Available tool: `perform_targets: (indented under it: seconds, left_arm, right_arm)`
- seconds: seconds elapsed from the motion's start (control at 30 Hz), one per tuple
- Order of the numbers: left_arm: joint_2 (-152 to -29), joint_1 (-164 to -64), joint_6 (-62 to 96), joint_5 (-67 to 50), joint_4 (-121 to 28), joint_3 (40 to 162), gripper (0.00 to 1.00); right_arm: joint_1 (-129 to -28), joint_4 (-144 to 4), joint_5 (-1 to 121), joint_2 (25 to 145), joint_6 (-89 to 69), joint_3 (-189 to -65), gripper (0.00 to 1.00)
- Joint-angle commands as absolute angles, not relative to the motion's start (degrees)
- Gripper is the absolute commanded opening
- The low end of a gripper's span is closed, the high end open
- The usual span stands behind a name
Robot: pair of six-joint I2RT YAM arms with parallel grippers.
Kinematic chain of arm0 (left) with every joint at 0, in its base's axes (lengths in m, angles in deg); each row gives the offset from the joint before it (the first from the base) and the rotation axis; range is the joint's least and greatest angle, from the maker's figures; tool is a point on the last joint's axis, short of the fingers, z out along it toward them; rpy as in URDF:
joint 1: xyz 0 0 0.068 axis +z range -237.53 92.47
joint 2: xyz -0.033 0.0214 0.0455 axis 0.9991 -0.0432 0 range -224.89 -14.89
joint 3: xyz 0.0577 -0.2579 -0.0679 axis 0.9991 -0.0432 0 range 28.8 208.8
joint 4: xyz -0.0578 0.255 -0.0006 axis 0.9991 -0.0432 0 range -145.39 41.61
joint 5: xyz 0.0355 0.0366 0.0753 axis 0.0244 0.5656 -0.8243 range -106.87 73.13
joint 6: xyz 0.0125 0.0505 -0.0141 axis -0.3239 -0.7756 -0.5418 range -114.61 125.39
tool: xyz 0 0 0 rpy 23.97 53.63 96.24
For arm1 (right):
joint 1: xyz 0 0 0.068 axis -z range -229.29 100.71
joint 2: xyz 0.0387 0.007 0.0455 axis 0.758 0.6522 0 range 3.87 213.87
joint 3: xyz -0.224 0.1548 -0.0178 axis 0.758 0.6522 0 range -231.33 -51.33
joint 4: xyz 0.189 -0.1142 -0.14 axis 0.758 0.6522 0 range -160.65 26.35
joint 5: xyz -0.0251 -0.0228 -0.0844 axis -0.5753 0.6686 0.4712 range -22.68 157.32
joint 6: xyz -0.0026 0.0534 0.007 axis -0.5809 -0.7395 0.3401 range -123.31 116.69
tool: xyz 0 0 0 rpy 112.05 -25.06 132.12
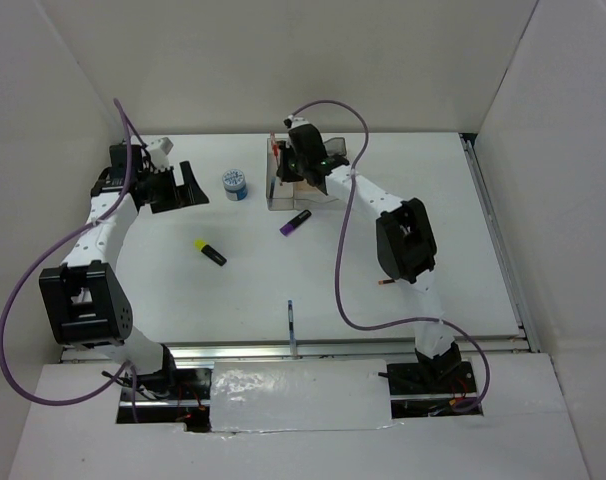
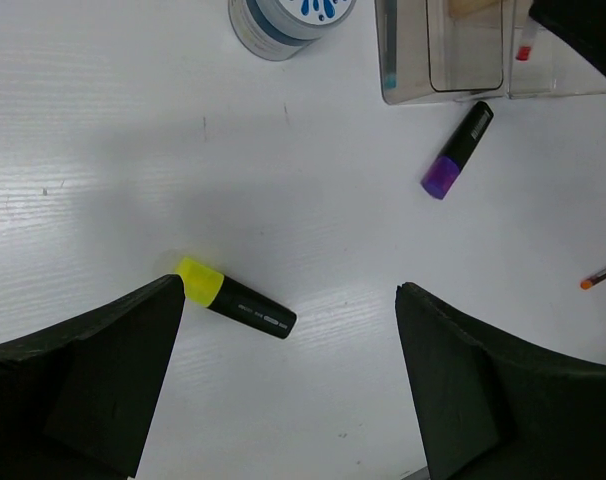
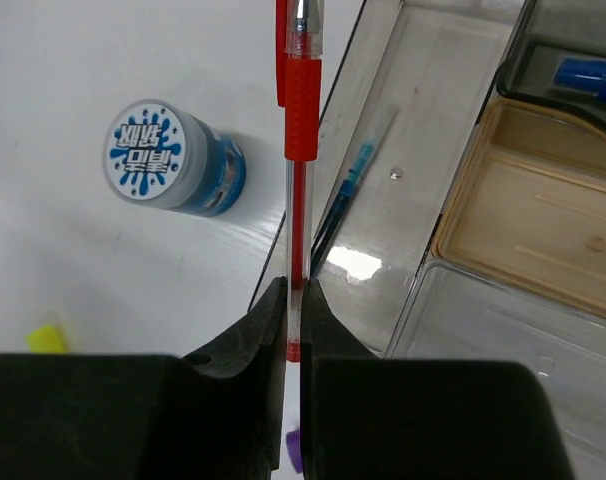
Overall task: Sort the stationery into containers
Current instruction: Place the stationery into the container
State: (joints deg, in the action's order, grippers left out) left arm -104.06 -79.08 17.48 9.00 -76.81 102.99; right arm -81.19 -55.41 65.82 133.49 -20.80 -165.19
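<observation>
Red pen (image 3: 301, 120): pinched at its near end by the right tool (image 3: 295, 300), pads pressed together on the clear barrel, so the rest sticks out ahead of the fingers. It hangs just inside the left wall of the smoky-brown organiser (image 3: 433, 110), roughly parallel to the long narrow compartment. Likely lined up that way so it drops in lengthwise next to the blue pen (image 3: 348, 190) already lying there. Not released yet, and it looks slightly inside the wall, so it probably needs no nudge inward before it drops into the compartment. A blue-capped item (image 3: 583, 75) sits in a far compartment; the tan tray section looks bare.

Blue-white tub (image 3: 173, 160) stands on the worktop just beside the organiser, unsorted.

Left tool (image 2: 288, 292): spread wide, holding nothing, hovering above the yellow highlighter (image 2: 233, 303), which lies flat and slanted between the fingers. Reads as a grasp setup.

Purple highlighter (image 2: 458, 150) lies near the organiser's front wall. An orange-tipped pen (image 2: 603, 273) and a thin blue pen (image 1: 291, 325) lie well apart from both.
</observation>
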Motion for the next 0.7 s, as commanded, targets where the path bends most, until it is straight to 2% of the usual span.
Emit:
perform_targets:
  seconds: [0.0,0.1,0.13,0.27,0.3,0.47,0.67]
  left_arm:
    - [-102.0,-78.5,16.7,11.6,-75.5,102.7,0.99]
    - [-101.9,-78.2,16.8,11.7,-75.4,102.1,0.99]
    - [-101.8,-78.3,16.6,11.8,-75.4,101.9,0.99]
    - [-101.3,-78.1,16.1,12.4,-75.0,101.0,0.99]
    - [-101.3,-78.2,16.2,12.5,-75.0,100.9,0.99]
    - [-101.4,-78.2,15.7,13.1,-75.4,101.0,0.99]
    - [-98.9,-79.0,10.4,18.7,-74.8,100.6,0.99]
  right_arm:
    - [-81.4,-59.5,66.8,134.9,-20.7,-168.9,0.0]
    - [-81.1,-59.6,67.1,136.1,-21.1,-169.0,0.0]
    - [-81.2,-59.7,67.1,136.1,-21.1,-168.8,0.04]
    - [-80.8,-59.8,67.1,137.0,-21.3,-168.7,0.31]
    - [-80.8,-59.8,67.1,137.2,-21.4,-168.9,0.34]
    - [-80.9,-59.7,67.1,136.5,-21.0,-168.8,0.43]
    - [-79.4,-55.2,66.6,128.2,-23.3,-164.7,0.45]
